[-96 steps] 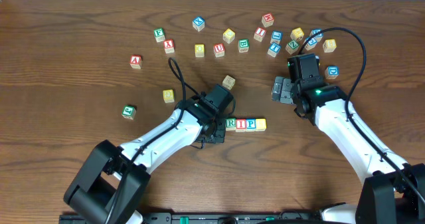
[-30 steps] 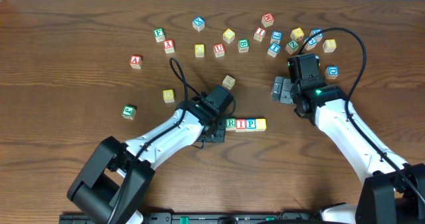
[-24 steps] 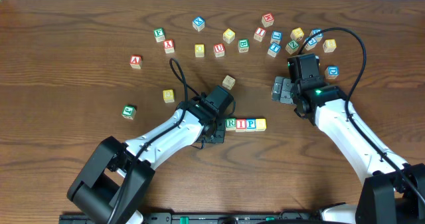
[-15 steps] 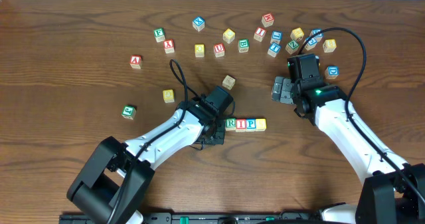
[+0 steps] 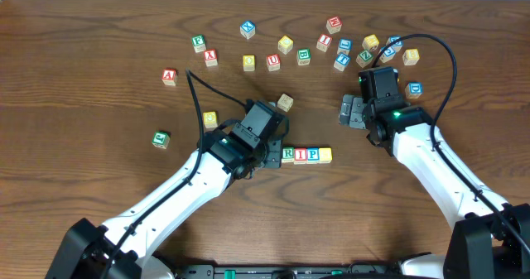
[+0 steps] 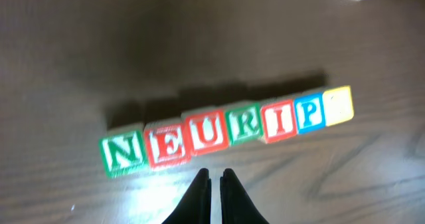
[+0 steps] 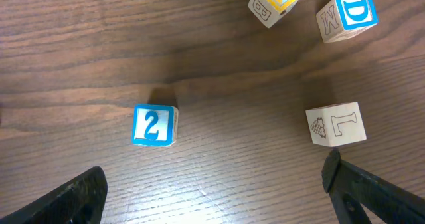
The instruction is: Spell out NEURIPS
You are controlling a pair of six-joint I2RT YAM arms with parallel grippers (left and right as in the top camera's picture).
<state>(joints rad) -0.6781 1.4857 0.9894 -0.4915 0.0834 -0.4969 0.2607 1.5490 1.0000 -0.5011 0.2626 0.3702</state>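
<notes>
**NEURIPS row lies complete just ahead of the closed left gripper**

The left gripper [image 6: 212, 179] hangs over the tabletop [image 5: 99, 105] with its fingers pressed together and nothing between them. Its tips sit just on the near side of the NEURIPS row [image 6: 229, 132], level with the red U [image 6: 209, 137], close to the cubes but apart from them. The right gripper [image 7: 214, 177] is spread to its full width and empty. It hovers well apart from the row, toward the right edge, over loose cubes such as a blue 2 cube [image 7: 154, 125] and an L cube [image 7: 337, 124].

The row is 7 small wooden cubes set side by side and touching, their coloured letter faces turned up. They run green N [image 6: 123, 154], red E, red U, green R [image 6: 246, 125], red I [image 6: 279, 119], blue P [image 6: 309, 113], then yellow S [image 6: 337, 104], whose letter is washed out and hard to read. From overhead, only the R, I, P and yellow cubes show, and the left arm covers the others.

The row lies near the middle of the tabletop, somewhat closer to the near edge than the scattered cubes along the far edge. Its long axis runs roughly parallel to the far edge, with the N end toward the left edge and the S end toward the right edge. The letters stand upright when read from the near edge. In the left wrist view the line tilts slightly, with the S end higher.
</notes>
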